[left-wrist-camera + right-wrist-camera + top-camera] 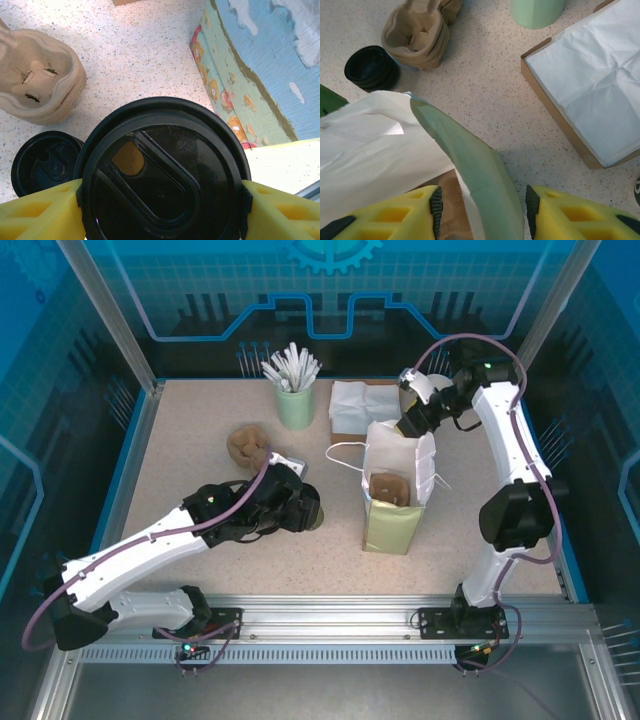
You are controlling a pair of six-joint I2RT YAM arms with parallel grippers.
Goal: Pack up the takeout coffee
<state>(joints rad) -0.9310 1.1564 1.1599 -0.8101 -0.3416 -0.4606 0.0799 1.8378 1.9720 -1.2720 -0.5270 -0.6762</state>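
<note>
You have the takeout coffee [160, 175] pinched at its lid between the left fingers [40, 215], at about 9 o'clock from the paper bag [395, 525] and near it. Your right fingers [570, 215] stand spread astride the bag's 12 o'clock rim, with a gap showing beside the wall.

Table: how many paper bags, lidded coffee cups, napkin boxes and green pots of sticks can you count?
Paper bag: 1
Lidded coffee cup: 1
Napkin box: 1
Green pot of sticks: 1
Total: 4
</note>
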